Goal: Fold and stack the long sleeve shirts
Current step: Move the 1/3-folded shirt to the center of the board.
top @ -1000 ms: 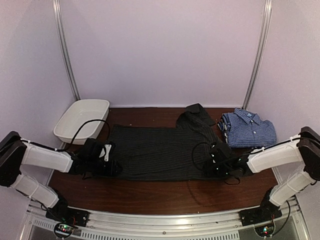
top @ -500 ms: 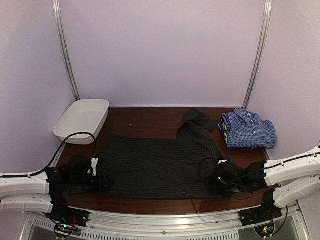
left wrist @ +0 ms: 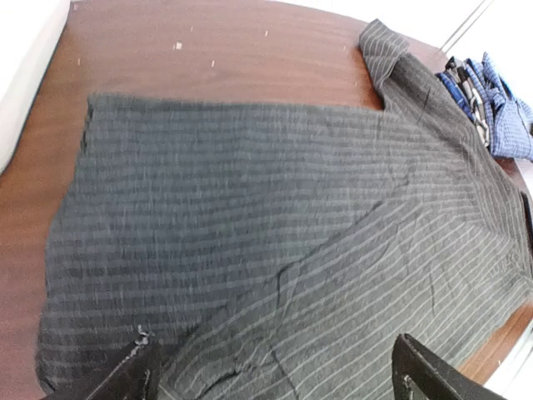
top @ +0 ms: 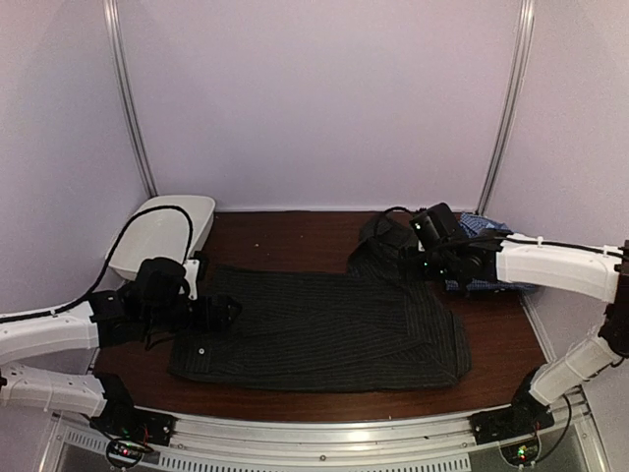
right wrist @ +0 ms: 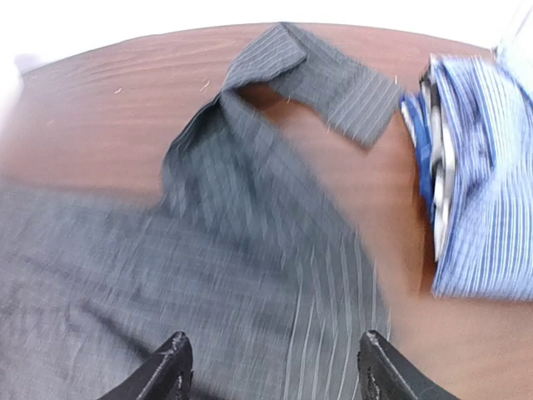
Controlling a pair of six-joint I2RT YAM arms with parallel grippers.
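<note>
Presently the black pinstriped shirt lies flat on the surface, sleeve trailing toward the folded blue-check shirt, evidently the stack base, while left hand and right hand hover above it, the left wide open, the right partly open, both empty.

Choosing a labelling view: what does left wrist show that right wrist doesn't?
Only left wrist: the open left gripper, the white plastic tub's wall at the frame's left edge; right wrist's left corner is too blurred to tell. Only right wrist: the open, empty right gripper. Both: the black pinstriped cloth shirt spread flat, its bent sleeve, the folded blue-and-white checked shirt, the brown wooden table.
</note>
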